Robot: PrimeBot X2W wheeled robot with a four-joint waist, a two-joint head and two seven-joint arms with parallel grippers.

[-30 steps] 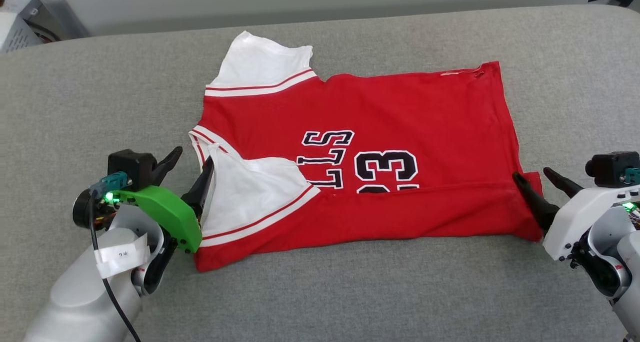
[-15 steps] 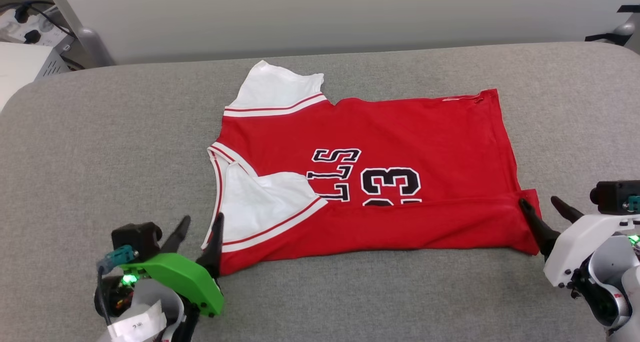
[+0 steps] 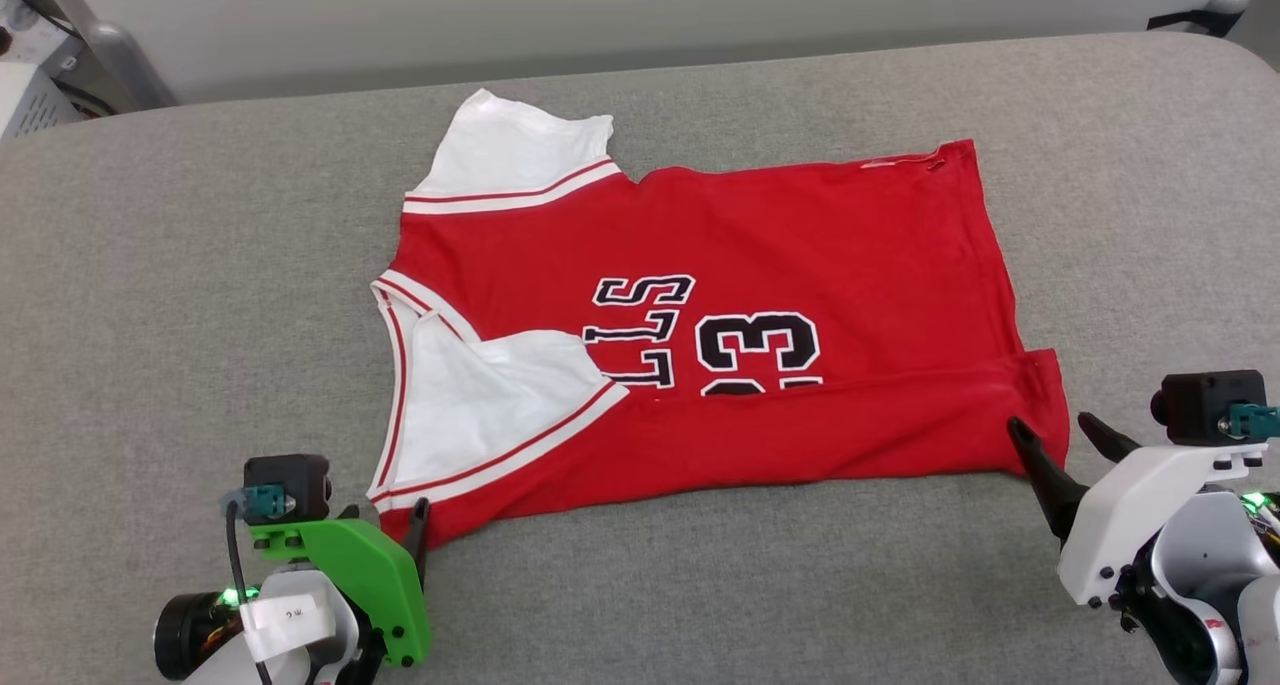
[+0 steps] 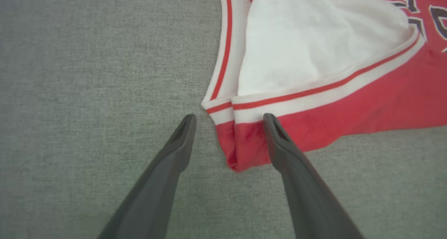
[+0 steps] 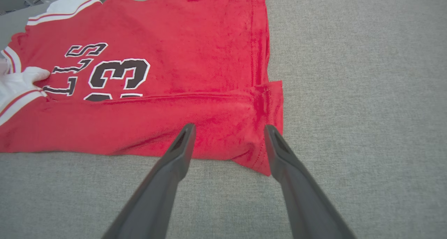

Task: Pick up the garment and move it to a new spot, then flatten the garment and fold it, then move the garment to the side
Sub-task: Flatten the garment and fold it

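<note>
The garment [image 3: 760, 255] lies flat on the grey cushioned surface, red with black lettering and a 23 facing up. Its near long edge is folded over the lower part of the number, and one white sleeve [image 3: 480, 405] lies folded onto the front. The other sleeve [image 3: 510, 150] sticks out at the back. My left gripper [image 3: 385, 513] is open, its fingers straddling the garment's near left corner [image 4: 241, 151]. My right gripper [image 3: 1050, 425] is open too, with the near right corner [image 5: 262, 144] between its fingers [image 5: 174, 162]. Neither holds cloth.
The grey surface [image 3: 200, 265] extends wide on every side of the garment, with a rounded back edge against a pale wall. Some white equipment [image 3: 30, 95] stands beyond the back left corner, and a dark stand [image 3: 1190, 10] beyond the back right.
The left gripper has drawn back from the collar and sleeve to the garment's near left corner. The right gripper slid back slightly along the right hem. The head camera shifted; the garment stayed put.
</note>
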